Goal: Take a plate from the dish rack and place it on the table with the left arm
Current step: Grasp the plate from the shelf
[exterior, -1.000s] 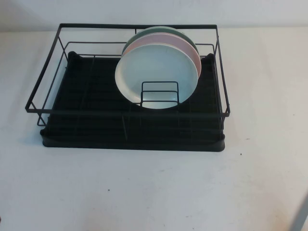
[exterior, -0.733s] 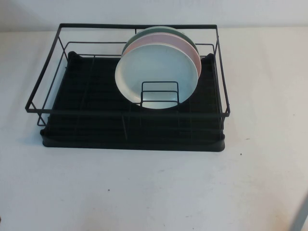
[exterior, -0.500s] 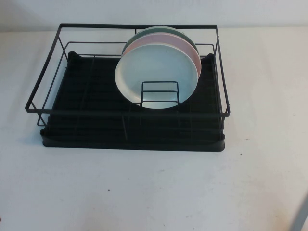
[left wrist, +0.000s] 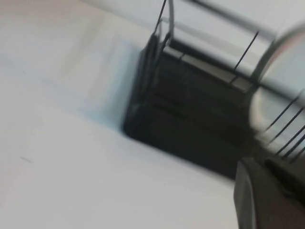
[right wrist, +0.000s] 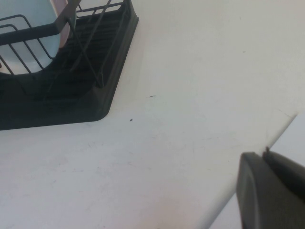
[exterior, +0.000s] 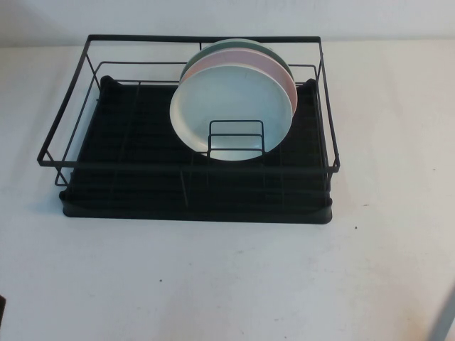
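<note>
The dish rack (exterior: 192,206) stands at the middle back of the table (exterior: 227,284). The white mint-tinted plate (exterior: 231,106) stands on edge in the small wire holder (exterior: 236,136), in front of a pale pink plate (exterior: 283,77) and a green plate (exterior: 234,44). My left gripper (left wrist: 264,164) is shut and empty, low over the table off the rack's near left corner (left wrist: 143,119). Only a dark sliver of the left arm (exterior: 1,307) shows in the high view. My right gripper (right wrist: 264,155) is shut and empty over the table's right edge, right of the rack (right wrist: 71,100).
Bare table surrounds the rack in front and on both sides. The rack's black wire frame (exterior: 185,167) rises above the tray on all sides. A grey strip past the table's edge (exterior: 444,320) shows at the near right corner.
A dark part of the left arm has come a little further into the bottom left corner of the high view. The rack and plates have not moved.
</note>
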You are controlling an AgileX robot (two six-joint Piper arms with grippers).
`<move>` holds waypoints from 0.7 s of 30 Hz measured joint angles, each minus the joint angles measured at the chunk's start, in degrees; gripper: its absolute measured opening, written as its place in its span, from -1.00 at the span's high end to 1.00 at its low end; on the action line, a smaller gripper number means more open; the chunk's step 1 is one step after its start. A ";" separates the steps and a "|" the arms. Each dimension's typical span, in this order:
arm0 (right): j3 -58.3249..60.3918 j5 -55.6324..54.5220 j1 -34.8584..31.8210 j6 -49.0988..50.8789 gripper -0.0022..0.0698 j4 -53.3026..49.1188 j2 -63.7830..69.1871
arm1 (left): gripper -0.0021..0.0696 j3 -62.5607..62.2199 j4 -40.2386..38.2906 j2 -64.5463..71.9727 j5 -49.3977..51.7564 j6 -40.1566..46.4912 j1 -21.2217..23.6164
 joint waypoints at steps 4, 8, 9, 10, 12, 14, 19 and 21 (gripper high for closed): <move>0.00 0.00 0.00 0.00 1.00 0.00 0.00 | 0.95 0.00 -14.21 0.00 -3.99 -6.38 0.00; 0.00 0.00 0.00 0.00 1.00 0.00 0.00 | 0.95 0.00 -18.94 0.00 -8.52 -7.48 0.00; 0.00 0.00 0.00 0.00 1.00 0.00 0.00 | 0.95 0.00 -19.34 0.00 -9.39 -7.18 0.00; 0.00 0.00 0.00 0.00 1.00 0.00 0.00 | 0.95 0.00 -19.60 0.00 -9.97 -6.69 0.00; 0.00 0.00 0.00 0.00 1.00 0.00 0.00 | 0.95 0.00 -19.97 0.00 -11.11 -6.15 0.00; 0.00 0.00 0.00 0.00 1.00 0.00 0.00 | 0.95 0.00 -20.08 0.00 -11.50 -5.92 0.00; 0.00 0.00 0.00 0.00 1.00 0.00 0.00 | 0.95 0.00 -20.40 0.00 -11.98 -6.58 0.00; 0.00 0.00 0.00 0.00 1.00 0.00 0.00 | 0.95 0.00 -20.40 0.00 -12.13 -6.71 0.00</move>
